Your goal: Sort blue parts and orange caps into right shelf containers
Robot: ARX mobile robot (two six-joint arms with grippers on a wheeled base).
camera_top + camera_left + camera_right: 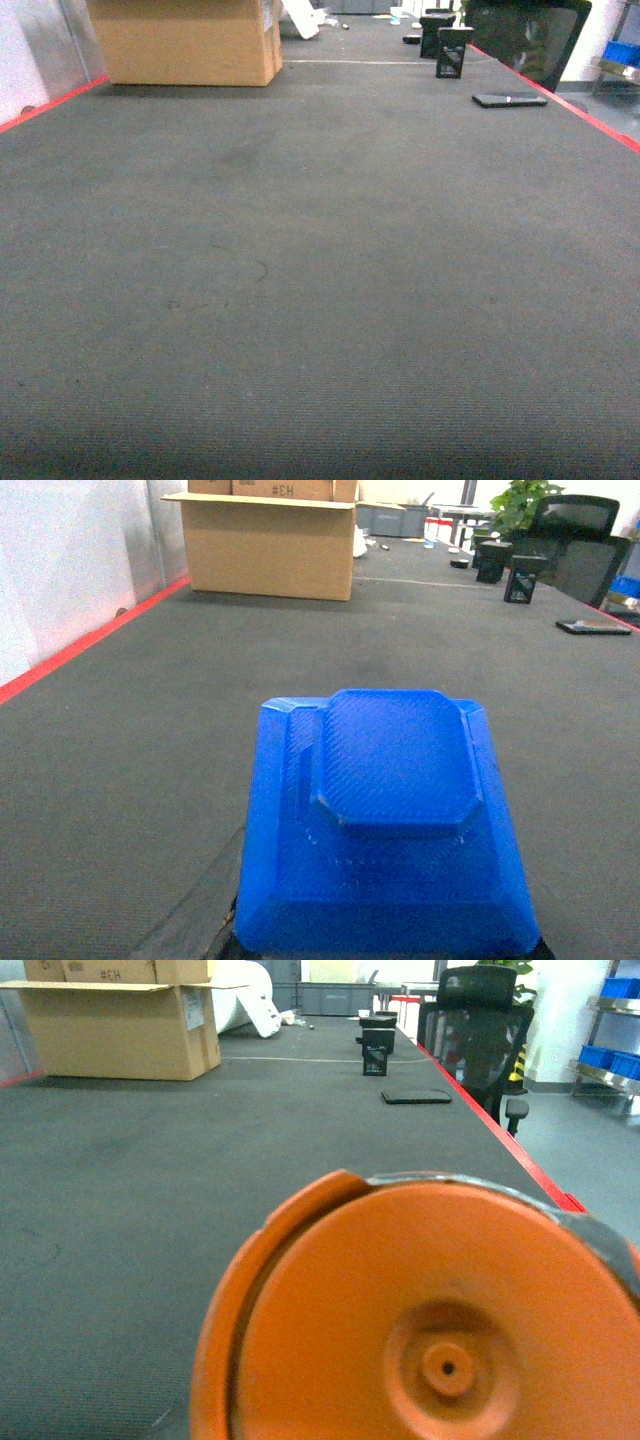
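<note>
Only dark slivers of the left arm's jaws, bottom edge.

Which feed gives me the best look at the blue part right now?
The left wrist view: the blue part fills its lower centre, showing a raised octagonal top on a sloped base. The head and right wrist views show none of it; the right wrist shows an orange cap instead.

Head view slants down the dark table (320,300); both wrist views sit low, facing the same way, sharing the cardboard box (270,545) at upper left.
</note>
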